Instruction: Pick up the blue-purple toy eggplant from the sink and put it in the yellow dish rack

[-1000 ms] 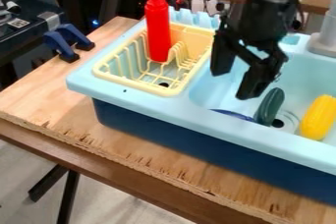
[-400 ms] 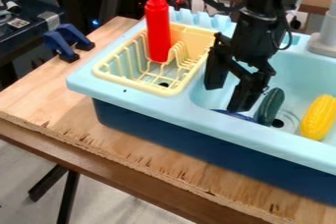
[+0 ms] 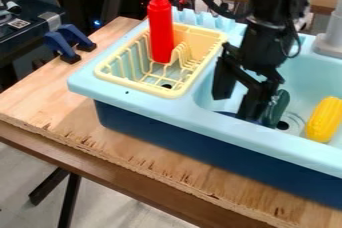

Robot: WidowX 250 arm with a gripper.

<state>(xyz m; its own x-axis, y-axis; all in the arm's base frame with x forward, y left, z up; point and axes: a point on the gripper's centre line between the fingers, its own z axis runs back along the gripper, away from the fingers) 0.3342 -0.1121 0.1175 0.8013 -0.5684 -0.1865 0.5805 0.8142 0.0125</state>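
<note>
By the near wall of the sink, a partly hidden dark blue object lies just below the released, wide-parted jaws of the black gripper, with a green cucumber alongside and yellow corn farther right in the basin.

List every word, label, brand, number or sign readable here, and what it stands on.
No readable text.
Small patterned label on the black device at left: too small to read.
Red bottle, dish rack, sink, green cucumber, yellow corn: no lettering seen.
</note>
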